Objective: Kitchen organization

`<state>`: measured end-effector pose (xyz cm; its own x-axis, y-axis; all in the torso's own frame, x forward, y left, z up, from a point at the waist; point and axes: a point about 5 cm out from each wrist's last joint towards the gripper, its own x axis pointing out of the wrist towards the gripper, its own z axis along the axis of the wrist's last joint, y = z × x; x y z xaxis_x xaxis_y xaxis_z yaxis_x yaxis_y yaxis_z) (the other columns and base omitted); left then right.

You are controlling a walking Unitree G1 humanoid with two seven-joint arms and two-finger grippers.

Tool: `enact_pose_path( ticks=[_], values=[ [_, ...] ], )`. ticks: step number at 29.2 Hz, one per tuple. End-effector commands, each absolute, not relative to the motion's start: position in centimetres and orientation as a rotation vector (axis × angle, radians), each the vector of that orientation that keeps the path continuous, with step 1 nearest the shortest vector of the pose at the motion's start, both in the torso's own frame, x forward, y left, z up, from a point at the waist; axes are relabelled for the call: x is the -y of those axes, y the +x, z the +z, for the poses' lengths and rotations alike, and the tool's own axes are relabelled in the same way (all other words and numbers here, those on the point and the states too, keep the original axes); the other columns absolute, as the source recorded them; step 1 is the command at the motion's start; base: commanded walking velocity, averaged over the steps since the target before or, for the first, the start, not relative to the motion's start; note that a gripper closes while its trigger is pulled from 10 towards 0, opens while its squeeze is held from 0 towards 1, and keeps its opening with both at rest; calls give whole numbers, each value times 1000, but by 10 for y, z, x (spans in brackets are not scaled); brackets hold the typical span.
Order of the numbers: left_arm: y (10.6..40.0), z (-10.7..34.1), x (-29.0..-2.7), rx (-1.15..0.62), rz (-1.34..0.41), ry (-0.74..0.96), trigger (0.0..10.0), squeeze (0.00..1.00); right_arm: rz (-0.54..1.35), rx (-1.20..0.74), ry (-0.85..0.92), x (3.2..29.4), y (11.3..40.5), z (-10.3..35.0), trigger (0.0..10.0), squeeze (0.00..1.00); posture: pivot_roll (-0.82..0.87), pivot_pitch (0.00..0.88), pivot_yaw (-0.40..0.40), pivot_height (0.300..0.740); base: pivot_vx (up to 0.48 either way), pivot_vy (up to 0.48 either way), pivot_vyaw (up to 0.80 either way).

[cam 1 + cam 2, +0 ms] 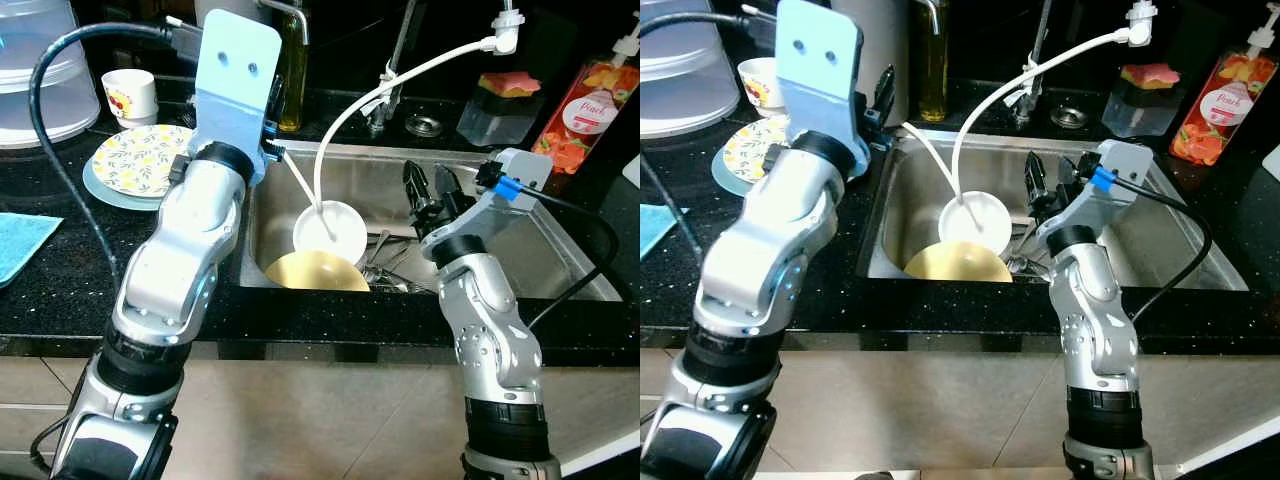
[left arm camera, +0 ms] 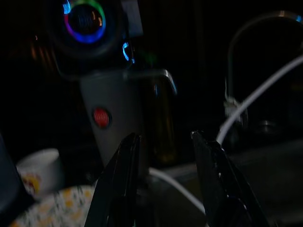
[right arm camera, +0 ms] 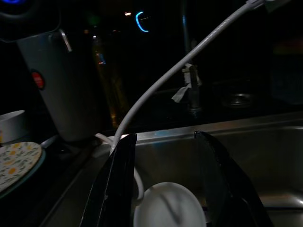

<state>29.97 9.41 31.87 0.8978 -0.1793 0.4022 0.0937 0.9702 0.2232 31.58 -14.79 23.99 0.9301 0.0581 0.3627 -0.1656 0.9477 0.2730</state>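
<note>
While the right pincer (image 1: pixel 432 190) hangs spread and empty over the sink (image 1: pixel 560 262), the likely step is lifting out the white bowl (image 1: pixel 331 231), which sits against a yellow plate (image 1: pixel 316 271). It should descend squarely onto the bowl's rim, clear of the white hose (image 1: pixel 350 115) (it loops down by that bowl) and the cutlery (image 1: pixel 385 262) beside it. On the table, left of the sink, lie a flowered plate (image 1: pixel 135 158) and a cup (image 1: pixel 131 96).

Seen from the left wrist, the left pincer (image 2: pixel 165 189) is spread, empty, facing a grey water dispenser.

From the right wrist, the bowl lies just below the parted fingers (image 3: pixel 113 189).
</note>
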Motion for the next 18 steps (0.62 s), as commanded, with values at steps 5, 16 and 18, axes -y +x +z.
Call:
enact_pose_path(
  ticks=[5, 16, 18],
  values=[
    [288, 303, -88, 477, -180, 280, 10000, 0, 83, 376, 304, 153, 313, 244, 10000, 0, 306, 77, -84, 740, 0, 0, 0],
    [281, 283, -86, 447, -216, 240, 10000, 0, 14, 384, 289, 155, 308, 241, 10000, 0, 283, 76, -86, 740, 0, 0, 0],
    [281, 280, -86, 441, -221, 239, 10000, 0, 7, 387, 275, 156, 308, 241, 10000, 0, 280, 76, -86, 740, 0, 0, 0]
  ],
)
